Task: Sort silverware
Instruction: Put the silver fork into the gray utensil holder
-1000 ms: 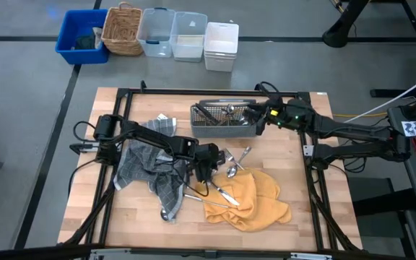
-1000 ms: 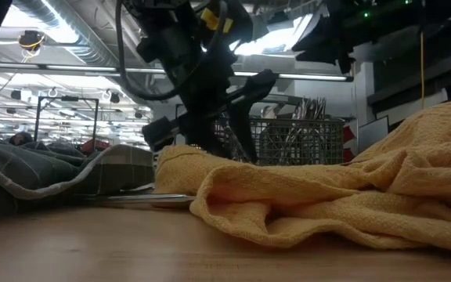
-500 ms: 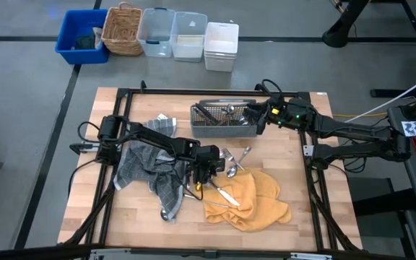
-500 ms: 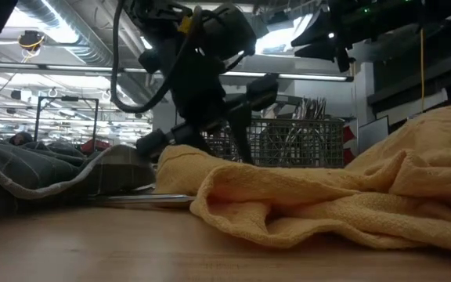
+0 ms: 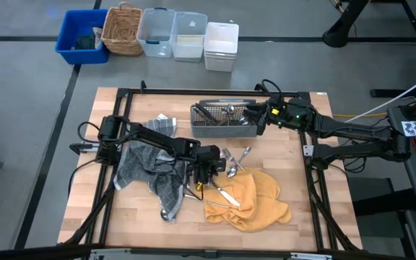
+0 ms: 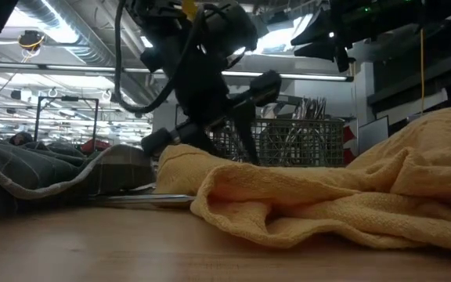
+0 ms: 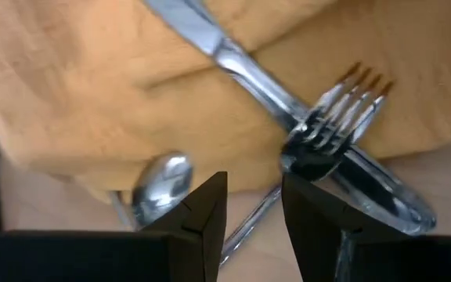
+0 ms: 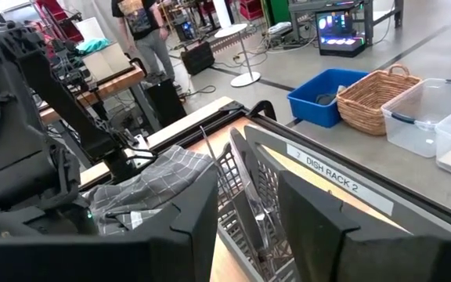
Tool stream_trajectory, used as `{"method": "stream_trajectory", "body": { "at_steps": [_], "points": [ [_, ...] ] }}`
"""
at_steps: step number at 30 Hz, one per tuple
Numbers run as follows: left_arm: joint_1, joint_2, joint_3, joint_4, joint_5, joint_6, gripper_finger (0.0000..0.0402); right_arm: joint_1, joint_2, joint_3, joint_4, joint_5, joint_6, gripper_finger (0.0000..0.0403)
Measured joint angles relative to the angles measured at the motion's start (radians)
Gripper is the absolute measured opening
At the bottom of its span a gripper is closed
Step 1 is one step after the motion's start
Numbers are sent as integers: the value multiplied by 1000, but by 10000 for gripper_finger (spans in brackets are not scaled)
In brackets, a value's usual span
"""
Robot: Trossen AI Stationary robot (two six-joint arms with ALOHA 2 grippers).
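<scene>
High view: left gripper down at mid-table, at the left edge of the yellow cloth, just beside the grey checked cloth; right gripper up at the right end of the grey mesh caddy. Left wrist view: fingers slightly parted with a narrow gap, nothing between them, hovering over loose silverware on the yellow cloth — a fork crossing a knife, a spoon at the cloth's edge on the wooden table. More silverware scattered between caddy and yellow cloth in the high view, some pieces already upright in the caddy, handles showing in the low view. Right wrist view: fingers parted a little, gripping nothing, poised above the caddy's rim, with a row of bins on the floor beyond the table. Person standing far back in the room.
</scene>
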Motion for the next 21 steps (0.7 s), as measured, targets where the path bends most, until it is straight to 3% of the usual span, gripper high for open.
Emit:
{"method": "stream_trajectory", "body": {
  "at_steps": [21],
  "points": [
    [32, 5, 2, -7, 6, 65, 114, 0, 0, 0, -1, 0, -5, 136]
  ]
}}
